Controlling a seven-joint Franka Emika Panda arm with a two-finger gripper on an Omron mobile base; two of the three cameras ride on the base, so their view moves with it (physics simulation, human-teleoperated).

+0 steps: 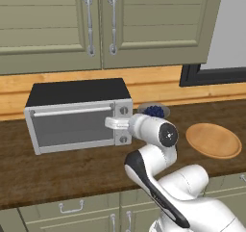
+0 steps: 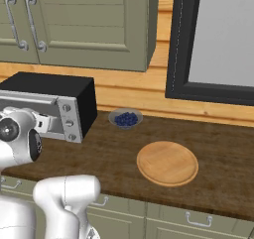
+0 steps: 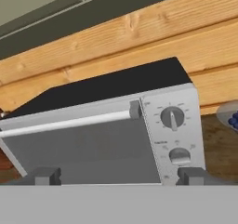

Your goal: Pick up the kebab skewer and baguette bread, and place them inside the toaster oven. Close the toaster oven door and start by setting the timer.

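The silver toaster oven [image 1: 77,94] with its black top stands on the dark wooden counter against the wall. Its glass door [image 1: 72,127] is shut, with the bar handle [image 3: 65,123] across the top. My gripper [image 1: 111,123] hovers close in front of the right-hand knob panel, covering the middle knob in the left base view. In the hand view the open gripper [image 3: 118,175] faces the door's lower edge, the top knob [image 3: 172,117] and the middle knob [image 3: 180,155] just above the right fingertip [image 3: 190,174]. The kebab skewer and the baguette bread are out of view.
A glass bowl of blueberries [image 1: 153,110] sits right of the oven. A round wooden plate [image 1: 213,140] lies farther right, near the counter's front. Upper cabinets [image 1: 96,24] hang above the oven, and a dark-framed window [image 2: 218,39] is to the right.
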